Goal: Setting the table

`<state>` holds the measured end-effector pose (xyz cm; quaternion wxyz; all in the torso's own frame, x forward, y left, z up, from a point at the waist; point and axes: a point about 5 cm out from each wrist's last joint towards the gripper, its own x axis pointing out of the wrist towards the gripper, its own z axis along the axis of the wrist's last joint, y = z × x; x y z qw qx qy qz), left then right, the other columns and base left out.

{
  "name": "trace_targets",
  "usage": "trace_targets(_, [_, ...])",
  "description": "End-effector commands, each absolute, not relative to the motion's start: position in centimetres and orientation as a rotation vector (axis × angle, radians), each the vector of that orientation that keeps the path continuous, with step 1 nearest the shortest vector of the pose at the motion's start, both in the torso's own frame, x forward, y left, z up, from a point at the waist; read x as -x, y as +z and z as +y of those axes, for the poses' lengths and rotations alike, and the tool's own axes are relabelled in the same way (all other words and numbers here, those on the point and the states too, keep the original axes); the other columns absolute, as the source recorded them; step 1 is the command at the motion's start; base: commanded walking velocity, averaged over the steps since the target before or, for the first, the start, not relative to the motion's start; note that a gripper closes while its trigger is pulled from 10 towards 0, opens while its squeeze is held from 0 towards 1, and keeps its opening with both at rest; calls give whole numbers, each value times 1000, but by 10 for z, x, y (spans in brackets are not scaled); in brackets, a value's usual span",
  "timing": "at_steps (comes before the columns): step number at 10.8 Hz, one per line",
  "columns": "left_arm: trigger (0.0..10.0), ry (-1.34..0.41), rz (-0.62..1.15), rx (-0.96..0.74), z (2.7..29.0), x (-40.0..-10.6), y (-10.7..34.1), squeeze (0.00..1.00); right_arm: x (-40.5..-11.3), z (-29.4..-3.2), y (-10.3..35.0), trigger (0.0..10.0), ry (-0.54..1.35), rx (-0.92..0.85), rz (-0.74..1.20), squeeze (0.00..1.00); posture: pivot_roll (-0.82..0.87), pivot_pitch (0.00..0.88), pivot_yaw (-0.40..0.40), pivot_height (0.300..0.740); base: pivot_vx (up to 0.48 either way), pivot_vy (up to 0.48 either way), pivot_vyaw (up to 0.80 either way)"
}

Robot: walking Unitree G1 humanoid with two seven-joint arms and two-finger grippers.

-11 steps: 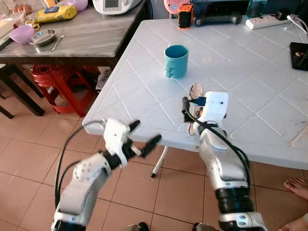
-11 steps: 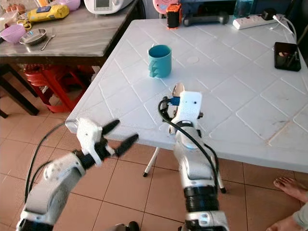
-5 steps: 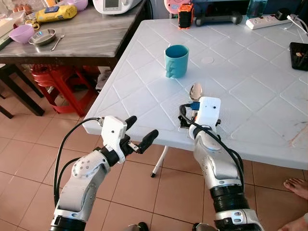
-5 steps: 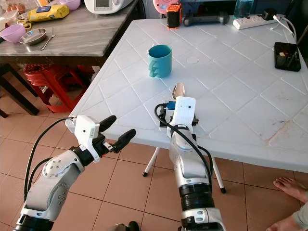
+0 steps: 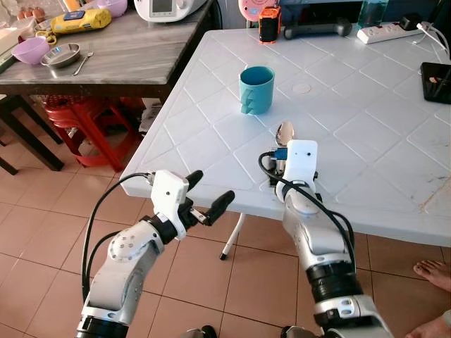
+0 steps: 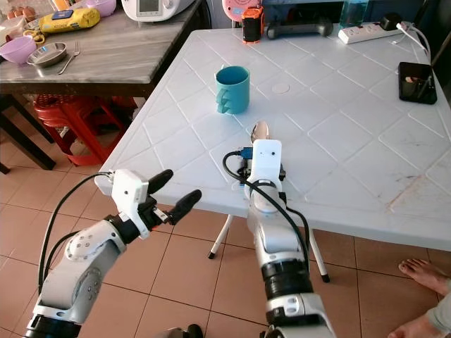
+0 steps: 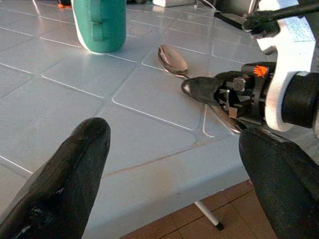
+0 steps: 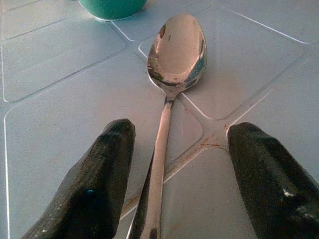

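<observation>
One spoon, one teal mug, two tables.

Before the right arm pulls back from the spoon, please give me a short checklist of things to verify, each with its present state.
1. Spoon lies flat on the white table: ok.
2. Right gripper jaws open, fingers either side of the handle and apart from it: ok.
3. Spoon bowl points toward the teal mug and is apart from it: ok.
4. Left gripper open, holding nothing, off the table's near edge: ok.
5. Handle end does not overhang the table edge: cannot tell, hidden by the wrist.
</observation>
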<state>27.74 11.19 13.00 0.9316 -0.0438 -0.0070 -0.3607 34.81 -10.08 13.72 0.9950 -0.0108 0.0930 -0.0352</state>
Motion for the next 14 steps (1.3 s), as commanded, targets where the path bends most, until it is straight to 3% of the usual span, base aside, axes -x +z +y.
trace_targets(1, [10000, -726, 2, 76, 115, -276, 127, 0, -347, -97, 127, 235, -62, 34, 251, 0, -66, 163, 147, 740, 0, 0, 0])
trace_targets(8, [10000, -759, -1, 81, 116, -279, 128, 0, -355, -114, 124, 0, -59, 103, 286, 0, -74, 157, 145, 740, 0, 0, 0])
trace_targets(14, [10000, -760, 1, 83, 114, -278, 126, 0, -346, -121, 109, 0, -41, 101, 328, 0, -76, 153, 143, 740, 0, 0, 0])
